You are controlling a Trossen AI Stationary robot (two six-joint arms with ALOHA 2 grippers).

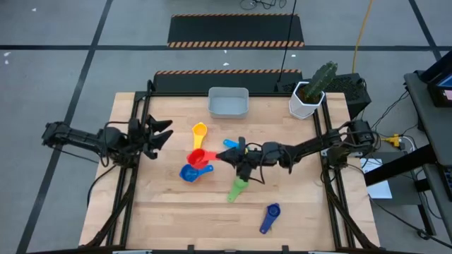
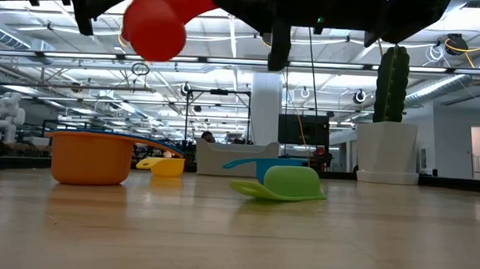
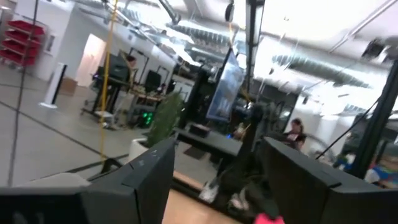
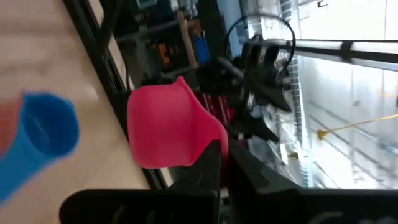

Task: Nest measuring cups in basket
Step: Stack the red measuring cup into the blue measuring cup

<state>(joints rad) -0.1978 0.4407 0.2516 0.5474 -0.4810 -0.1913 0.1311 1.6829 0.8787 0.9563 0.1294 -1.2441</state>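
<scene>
One red cup [image 4: 171, 127] hangs above the table, right pincer [image 1: 227, 156] pinching its handle, clear of the blue cup [image 1: 189, 173]. Left pincer [image 1: 161, 132] waits spread. Basket [image 1: 228, 103] sits far, empty.

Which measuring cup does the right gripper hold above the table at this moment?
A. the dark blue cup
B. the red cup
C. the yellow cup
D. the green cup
B: the right gripper is shut on the handle of the red cup, and the low view shows this cup lifted off the table.
</scene>
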